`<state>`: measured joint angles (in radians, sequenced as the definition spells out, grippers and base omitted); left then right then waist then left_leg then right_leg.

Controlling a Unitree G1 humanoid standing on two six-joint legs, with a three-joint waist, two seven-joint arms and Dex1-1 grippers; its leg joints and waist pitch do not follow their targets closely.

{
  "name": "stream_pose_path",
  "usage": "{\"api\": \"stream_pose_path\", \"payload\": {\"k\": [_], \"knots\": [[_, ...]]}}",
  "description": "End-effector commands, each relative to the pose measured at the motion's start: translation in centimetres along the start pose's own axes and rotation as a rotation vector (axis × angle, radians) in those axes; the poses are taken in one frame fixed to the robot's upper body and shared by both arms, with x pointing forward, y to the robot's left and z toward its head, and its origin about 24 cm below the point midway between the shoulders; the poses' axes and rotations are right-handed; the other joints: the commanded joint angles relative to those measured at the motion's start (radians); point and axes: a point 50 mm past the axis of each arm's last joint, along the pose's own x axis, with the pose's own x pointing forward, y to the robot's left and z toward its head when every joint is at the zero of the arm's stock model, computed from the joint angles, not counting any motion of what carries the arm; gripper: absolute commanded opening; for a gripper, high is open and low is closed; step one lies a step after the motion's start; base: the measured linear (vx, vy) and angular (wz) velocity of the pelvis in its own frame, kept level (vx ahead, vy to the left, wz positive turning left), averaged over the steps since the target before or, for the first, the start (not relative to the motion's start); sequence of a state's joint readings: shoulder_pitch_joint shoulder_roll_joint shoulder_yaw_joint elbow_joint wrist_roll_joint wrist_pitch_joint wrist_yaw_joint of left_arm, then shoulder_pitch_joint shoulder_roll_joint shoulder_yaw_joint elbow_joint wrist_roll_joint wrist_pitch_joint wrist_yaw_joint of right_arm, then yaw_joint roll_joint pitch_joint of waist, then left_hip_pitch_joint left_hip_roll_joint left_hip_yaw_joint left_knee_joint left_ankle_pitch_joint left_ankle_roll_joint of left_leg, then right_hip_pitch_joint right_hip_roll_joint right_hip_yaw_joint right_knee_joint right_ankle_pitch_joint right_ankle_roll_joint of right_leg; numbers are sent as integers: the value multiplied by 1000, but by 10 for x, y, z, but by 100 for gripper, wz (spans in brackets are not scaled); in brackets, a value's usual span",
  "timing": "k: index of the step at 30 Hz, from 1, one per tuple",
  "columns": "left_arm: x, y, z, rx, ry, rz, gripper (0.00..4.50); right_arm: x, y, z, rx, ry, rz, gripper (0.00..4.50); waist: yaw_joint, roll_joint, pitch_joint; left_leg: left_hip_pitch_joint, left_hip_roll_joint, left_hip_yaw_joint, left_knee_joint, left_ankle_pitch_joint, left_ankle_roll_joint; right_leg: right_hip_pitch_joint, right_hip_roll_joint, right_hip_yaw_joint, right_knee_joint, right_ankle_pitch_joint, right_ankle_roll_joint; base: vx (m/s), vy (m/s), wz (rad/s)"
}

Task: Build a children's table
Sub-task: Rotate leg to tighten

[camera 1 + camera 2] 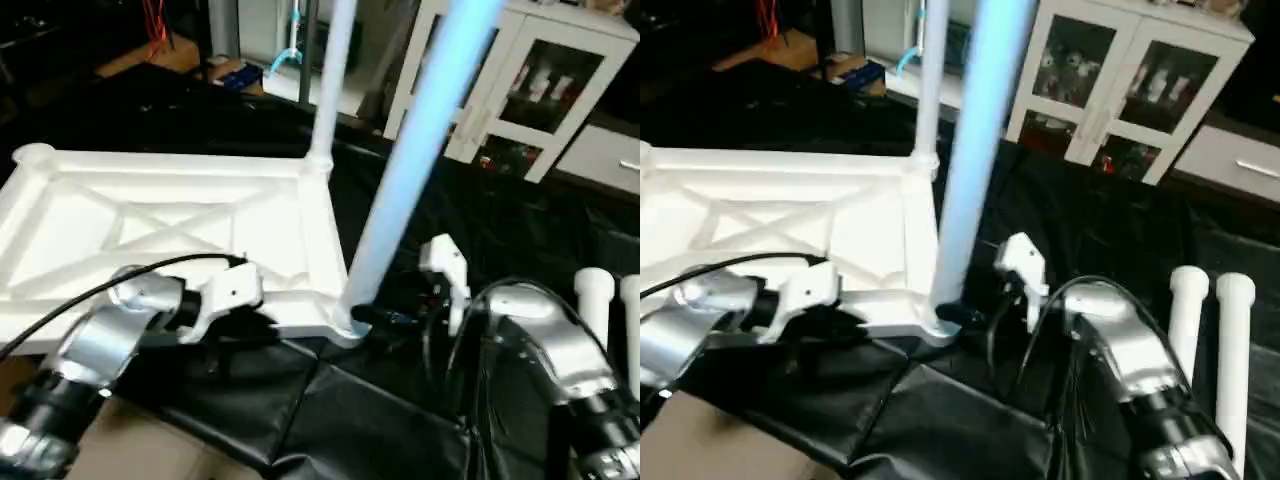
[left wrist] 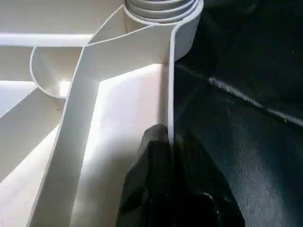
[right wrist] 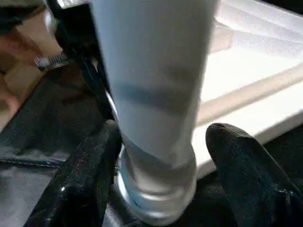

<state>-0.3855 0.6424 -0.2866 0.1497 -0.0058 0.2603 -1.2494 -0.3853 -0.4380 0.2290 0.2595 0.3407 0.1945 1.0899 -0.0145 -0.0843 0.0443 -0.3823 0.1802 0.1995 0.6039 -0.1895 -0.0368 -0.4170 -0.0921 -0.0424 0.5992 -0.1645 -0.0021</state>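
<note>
Left gripper [image 2: 168,189]: nearest on the left, its black fingers [image 2: 147,179] pressed together on the thin near rim wall of the tabletop, one finger inside the rim and the other outside it.
Right gripper [image 3: 161,179]: near right, at the tabletop's near right corner; its two black fingers stand apart on either side of the foot of the near leg. One finger lies against the tube, the other shows a small gap, so a firm clamp cannot be told.
Near leg [image 1: 410,160]: long white tube, its foot set in the near right corner socket [image 1: 345,325], standing upright.
Tabletop [image 1: 150,230]: white plastic, lying underside up on the black sheet [image 1: 330,420], left of centre; ribs cross in an X between raised rim walls.
Spare legs [image 1: 1210,340]: two white tubes lying side by side on the black sheet at the near right, well apart from the tabletop.
Far leg [image 1: 330,80]: white tube standing upright in the far right corner socket.
Far left socket [image 1: 33,155]: round, with no tube in it.
Cabinet [image 1: 520,80]: white, glass doors, far right behind the work.
</note>
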Motion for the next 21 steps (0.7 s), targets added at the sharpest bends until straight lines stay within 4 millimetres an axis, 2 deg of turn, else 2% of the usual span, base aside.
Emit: {"api": "stream_pose_path", "payload": {"k": [1,7,11,12,13,14,17,18,19,21], "knots": [[-5,-2,-16,-69,60,41,0,0,-3,0,-28,29,5,315,16,5,-55,23,54,-23,-85,-239,13,36,-48,33,-53,-207,-218,0,0,0],[-3,-6,-10,-56,30,26,0,3,-5,-4,-30,52,37,315,30,4,-53,26,53,-22,-84,-251,5,36,-49,35,-54,-225,-218,0,0,0],[1,-9,-5,-47,5,-1,0,6,-8,-5,-37,54,50,315,31,2,-55,25,52,-22,-83,-250,1,37,-48,35,-52,-214,-222,0,0,0],[3,-10,-4,-42,0,-16,0,10,-10,-5,-41,51,54,315,32,13,-55,25,52,-23,-84,-244,0,38,-49,36,-49,-202,-223,0,0,0],[3,-11,-3,-40,-1,-20,0,11,-11,-4,-42,49,55,315,28,7,-57,25,51,-22,-82,-239,-1,38,-47,35,-49,-190,-228,0,0,0],[4,-11,-2,-38,-1,-22,0,13,-11,-4,-43,47,55,315,30,11,-57,24,51,-23,-82,-231,-1,40,-46,35,-46,-176,-231,0,0,0],[5,-11,0,-30,-4,-32,0,14,-12,-3,-45,45,56,315,31,10,-57,25,51,-22,-81,-225,2,41,-45,35,-46,-157,-238,0,0,0],[5,-12,0,-31,-6,-36,0,15,-12,-3,-43,41,59,315,31,14,-58,26,51,-22,-81,-218,3,42,-44,35,-43,-142,-241,0,0,0],[6,-12,1,-31,-7,-39,0,15,-12,-2,-41,38,61,315,30,12,-59,26,50,-21,-81,-217,5,42,-43,34,-43,-134,-244,0,0,0],[7,-12,1,-30,-7,-41,0,15,-12,-1,-35,27,66,289,31,14,-59,27,51,-22,-81,-221,4,42,-43,34,-43,-135,-245,0,0,0]]}}
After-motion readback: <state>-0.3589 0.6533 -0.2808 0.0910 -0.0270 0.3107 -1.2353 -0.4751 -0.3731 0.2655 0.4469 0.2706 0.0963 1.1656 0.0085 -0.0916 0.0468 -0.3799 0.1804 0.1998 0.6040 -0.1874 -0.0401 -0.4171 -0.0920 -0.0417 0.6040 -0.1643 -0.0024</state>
